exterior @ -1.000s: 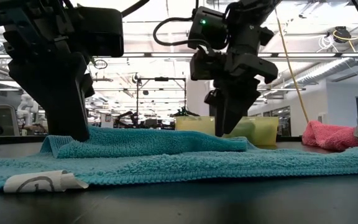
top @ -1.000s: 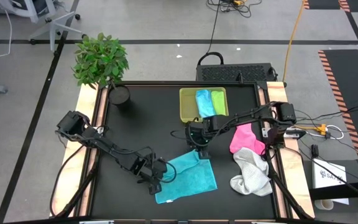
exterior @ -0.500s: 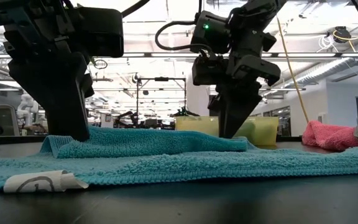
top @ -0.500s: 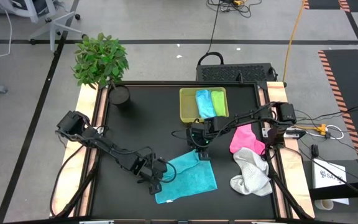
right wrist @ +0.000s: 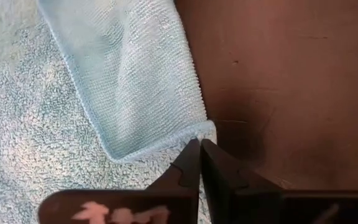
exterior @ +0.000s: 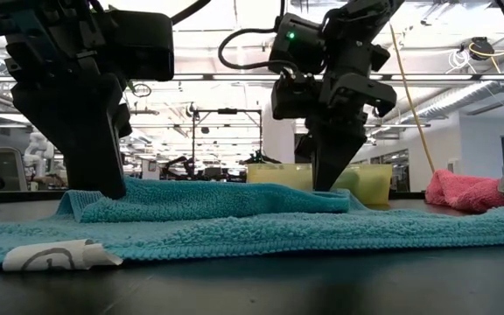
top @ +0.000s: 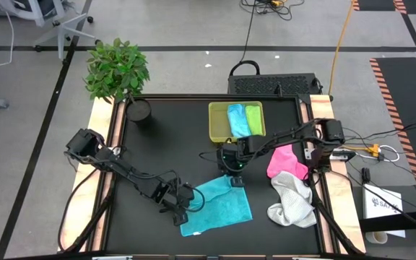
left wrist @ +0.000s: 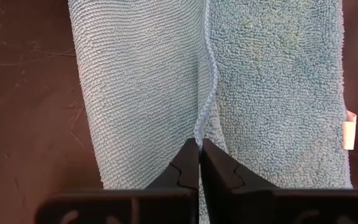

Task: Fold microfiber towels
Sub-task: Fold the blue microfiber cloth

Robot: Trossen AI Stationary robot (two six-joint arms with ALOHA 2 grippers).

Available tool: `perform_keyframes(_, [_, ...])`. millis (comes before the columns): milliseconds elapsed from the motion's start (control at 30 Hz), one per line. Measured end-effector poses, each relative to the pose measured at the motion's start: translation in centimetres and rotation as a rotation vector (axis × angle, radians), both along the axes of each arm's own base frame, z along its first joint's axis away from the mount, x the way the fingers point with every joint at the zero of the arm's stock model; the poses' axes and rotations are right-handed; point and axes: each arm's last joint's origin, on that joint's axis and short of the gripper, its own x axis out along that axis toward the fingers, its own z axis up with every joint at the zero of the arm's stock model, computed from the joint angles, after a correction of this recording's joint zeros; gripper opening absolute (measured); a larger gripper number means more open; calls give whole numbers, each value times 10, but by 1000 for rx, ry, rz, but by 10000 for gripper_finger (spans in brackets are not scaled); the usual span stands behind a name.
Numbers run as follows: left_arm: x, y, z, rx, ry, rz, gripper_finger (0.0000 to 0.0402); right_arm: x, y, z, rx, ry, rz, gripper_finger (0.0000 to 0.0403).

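A teal towel [top: 219, 206] lies on the black table, with a strip along its far side folded over onto itself [exterior: 208, 201]. My left gripper [top: 183, 211] is shut on that strip at the towel's left end. My right gripper [top: 235, 179] is shut on the strip's corner at the towel's far right. A light blue towel [top: 237, 119] and a lime green towel [top: 254, 118] lie in the yellow-green tray [top: 217, 123]. A pink towel [top: 286, 160] and a white towel [top: 292, 201] lie crumpled at the right. My left gripper pinches the hemmed edge of the folded-over strip [left wrist: 199, 132] between its two fingers, slanting down from above. The towel lies flat on the table under it, slack. My right gripper pinches the corner of the folded-over strip [right wrist: 206, 129] between its two fingers, slanting down from above. The corner rests on the towel and table, not lifted.
A potted plant [top: 118, 68] stands at the far left corner. The tray stands at the far middle of the table. The pink and white towels take up the right side. A white label [exterior: 55, 255] sticks out at the teal towel's near edge.
My right gripper has shut its fingers on the corner of the teal towel's folded strip while staying in place. The towel has kept its shape.
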Motion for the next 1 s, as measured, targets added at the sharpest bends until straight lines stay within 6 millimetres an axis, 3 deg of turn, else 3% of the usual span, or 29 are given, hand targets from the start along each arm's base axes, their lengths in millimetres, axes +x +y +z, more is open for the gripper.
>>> perform_keyframes(333, [0,0,0,2,0,-5,4,-24,0,47,-56,-26,-83,1])
perform_keyframes(500, [0,0,0,3,0,-5,9,-33,13,58,-46,-4,-103,0])
perform_keyframes(667, [0,0,0,4,0,-8,6,-37,38,52,-72,0,-73,0])
perform_keyframes(900, [0,0,0,-5,5,-14,4,-55,68,19,-67,16,-118,0])
perform_keyframes(1000, [0,-1,0,-21,12,-24,9,-61,76,13,-54,37,-141,0])
